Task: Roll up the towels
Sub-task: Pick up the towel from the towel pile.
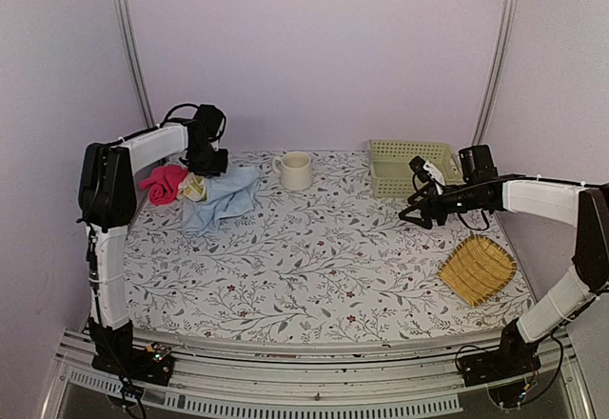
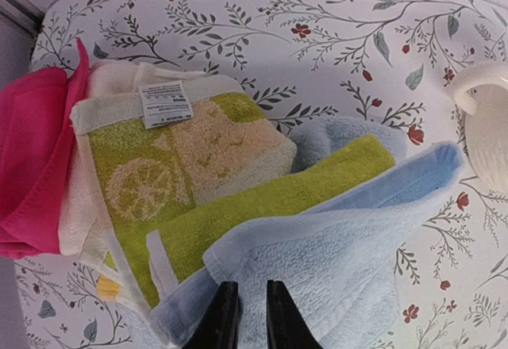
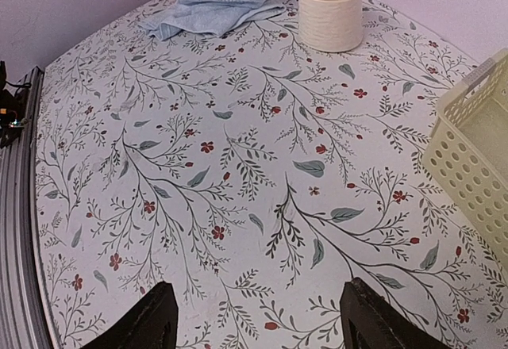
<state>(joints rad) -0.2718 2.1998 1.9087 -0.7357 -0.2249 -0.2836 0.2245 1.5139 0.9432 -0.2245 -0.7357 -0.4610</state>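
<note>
Your left gripper [image 2: 248,292], jaws nearly together, is at the blue towel [image 2: 333,246] in the tabletop's [image 3: 198,166] far left corner, hold unclear; your right gripper [image 3: 258,285] hangs open, empty.

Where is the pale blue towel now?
In the top view, the pale blue towel lies crumpled on the table, back left, beside the pink cloth and left of the cream mug.
</note>
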